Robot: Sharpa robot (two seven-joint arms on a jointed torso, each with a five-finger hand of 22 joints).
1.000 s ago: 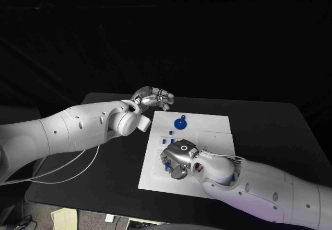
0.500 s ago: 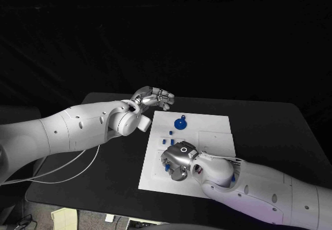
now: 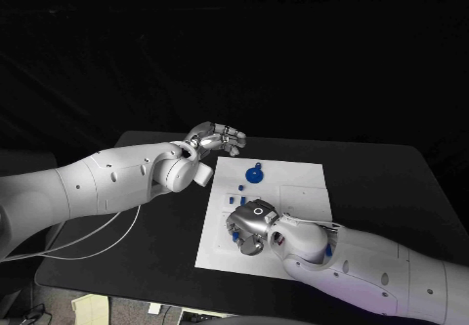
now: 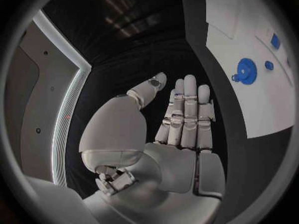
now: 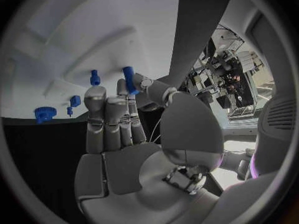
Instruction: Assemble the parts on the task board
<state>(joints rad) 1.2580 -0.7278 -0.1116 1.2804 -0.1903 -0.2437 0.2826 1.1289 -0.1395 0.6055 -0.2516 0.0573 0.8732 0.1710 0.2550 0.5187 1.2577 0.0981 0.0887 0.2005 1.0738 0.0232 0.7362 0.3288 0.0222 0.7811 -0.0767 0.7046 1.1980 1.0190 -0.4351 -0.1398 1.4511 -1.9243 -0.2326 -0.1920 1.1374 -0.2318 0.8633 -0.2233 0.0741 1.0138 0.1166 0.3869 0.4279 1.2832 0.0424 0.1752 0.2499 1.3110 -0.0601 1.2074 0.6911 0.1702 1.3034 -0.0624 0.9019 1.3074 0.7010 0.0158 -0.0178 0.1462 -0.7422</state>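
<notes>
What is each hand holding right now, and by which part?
The right hand pinches a blue peg by its upper end, over the board. The left hand holds nothing.

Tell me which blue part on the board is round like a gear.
The blue gear near the task board's far edge, closest to the left hand; the other blue parts are small pegs or blocks.

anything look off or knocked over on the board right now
Nothing stands out. The task board lies flat on the table, the blue gear rests on it, and the right hand pinches a blue peg above it.
</notes>
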